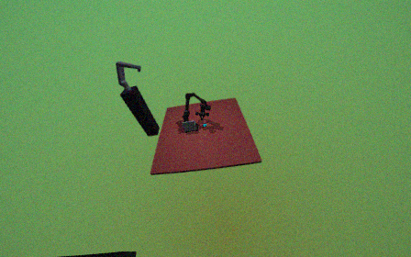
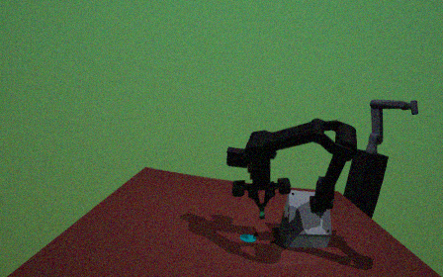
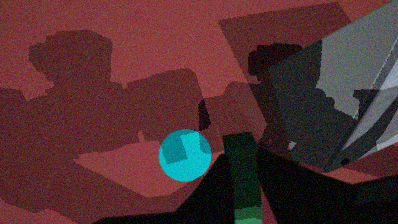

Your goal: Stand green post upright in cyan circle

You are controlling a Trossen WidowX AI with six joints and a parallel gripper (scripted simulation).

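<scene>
My gripper [image 1: 203, 117] [image 2: 261, 210] [image 3: 240, 158] points down and is shut on the green post. The green post [image 2: 262, 215] [image 3: 243, 180] shows as a small green piece just below the fingertips in the exterior view, above the table; its exact tilt is hard to tell. In the wrist view it runs from between the fingers to the bottom edge. The flat cyan circle [image 1: 205, 125] [image 2: 248, 238] [image 3: 192, 169] lies on the table. In the exterior view it is below and a little left of the post; in the wrist view it is left of the post, partly in shadow.
A grey block [image 1: 189, 127] [image 2: 312, 240] [image 3: 300, 105] stands by the arm's base, close beside the circle. The red table [image 1: 207, 153] [image 2: 125, 237] carries the arm's shadows. A black pillar [image 1: 139, 111] [image 2: 368, 183] with a grey bent arm stands beyond the table edge.
</scene>
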